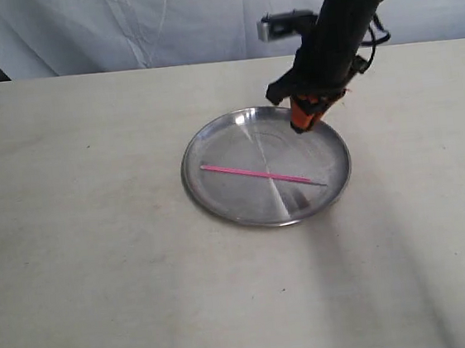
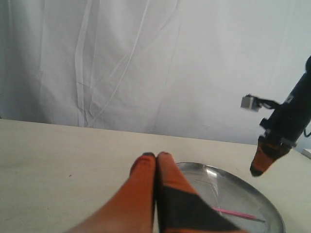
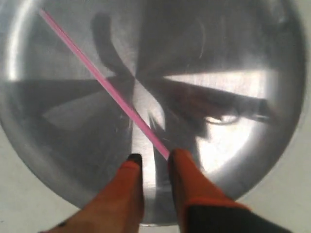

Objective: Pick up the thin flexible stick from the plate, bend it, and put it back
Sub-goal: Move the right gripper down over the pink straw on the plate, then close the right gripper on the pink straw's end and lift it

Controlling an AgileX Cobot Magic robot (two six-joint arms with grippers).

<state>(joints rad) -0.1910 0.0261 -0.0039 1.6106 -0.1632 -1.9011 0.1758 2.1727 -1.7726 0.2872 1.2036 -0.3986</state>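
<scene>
With the stick (image 1: 262,173) lying flat across the plate (image 1: 186,172), the right gripper (image 3: 154,159) poised slightly open over its far side and the left gripper (image 2: 155,156) closed empty off the plate, the stick could be skidded across the slick steel and missed.

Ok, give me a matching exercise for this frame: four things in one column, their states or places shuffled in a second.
Things
1. thin bright pink stick
2. round shiny silver steel plate
3. left orange-and-black tool
4. right orange-and-black tool

States or places
A. fingers pressed together, holding nothing
B. lying flat across the plate
C. resting on the pale table
D. fingers apart, above the plate

Pairs: 1-B, 2-C, 3-A, 4-D
</scene>
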